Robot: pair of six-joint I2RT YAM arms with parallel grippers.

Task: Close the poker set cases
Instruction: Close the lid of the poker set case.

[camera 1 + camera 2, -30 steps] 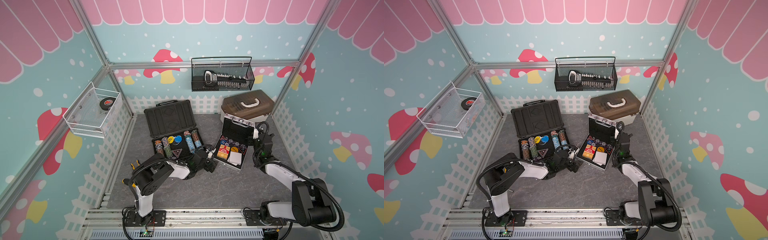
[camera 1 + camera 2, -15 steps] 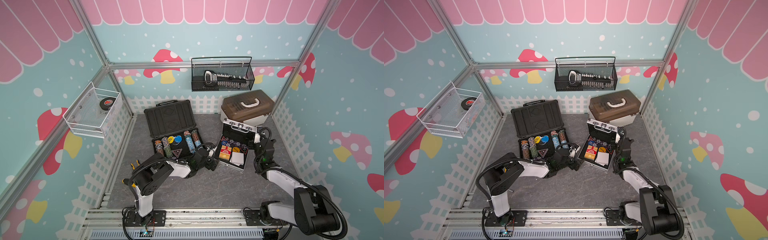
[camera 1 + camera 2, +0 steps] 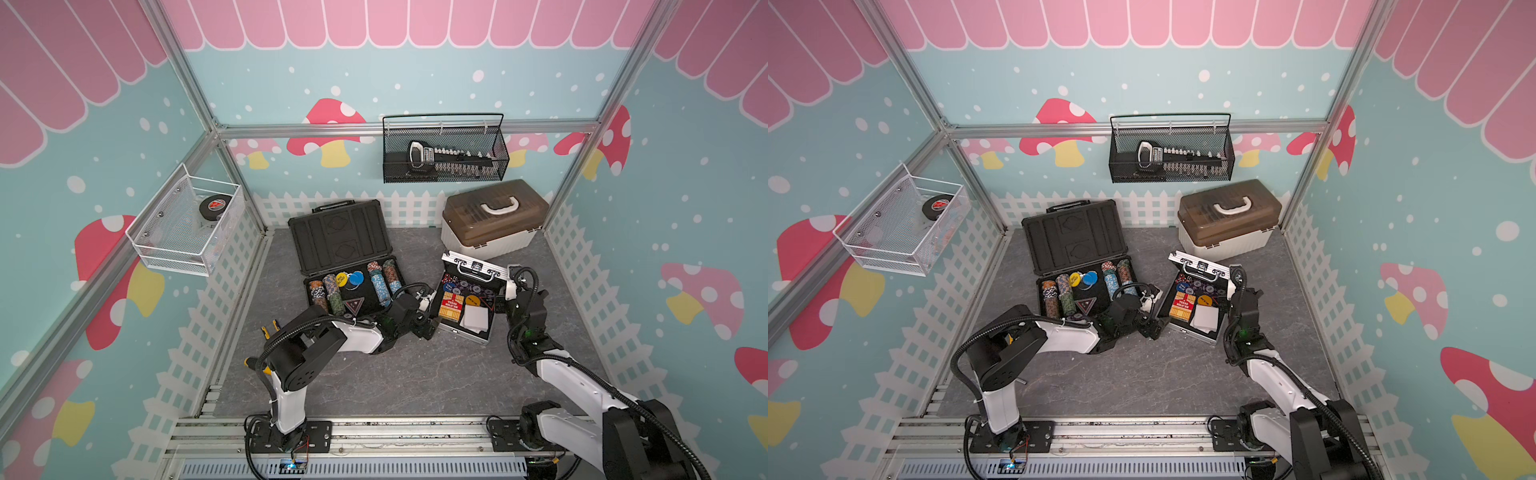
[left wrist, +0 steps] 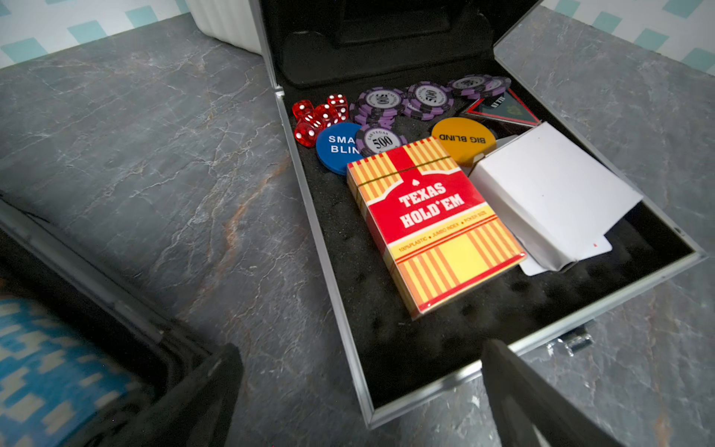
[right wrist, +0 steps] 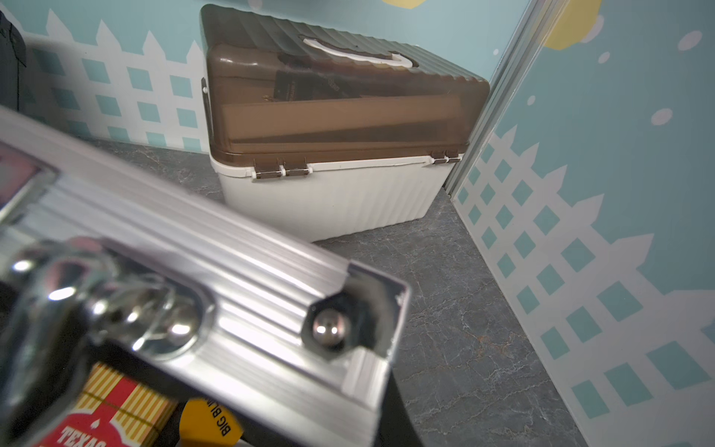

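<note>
The black poker case [image 3: 340,237] lies open, its lid leaning back and chip rows in its base [image 3: 1084,291]. The silver case [image 3: 465,316] stands beside it on the right with its lid [image 3: 473,266] half lowered over the base. It holds a red card deck [image 4: 433,224], a white box [image 4: 549,193], purple chips and red dice. My left gripper [image 4: 360,406] is open, its fingers [image 4: 201,387] straddling the silver base's near corner. My right gripper [image 3: 508,291] is shut and sits at the lid's right corner [image 5: 348,329].
A white storage box with a brown lid [image 3: 490,224] stands in the back right corner, close behind the silver case. A black wire basket [image 3: 444,153] hangs on the back wall. A white mesh basket [image 3: 187,224] with a puck hangs on the left wall.
The silver case's lid has swung down from near upright to half lowered, and my right gripper has followed it forward. The left arm has hardly moved.
</note>
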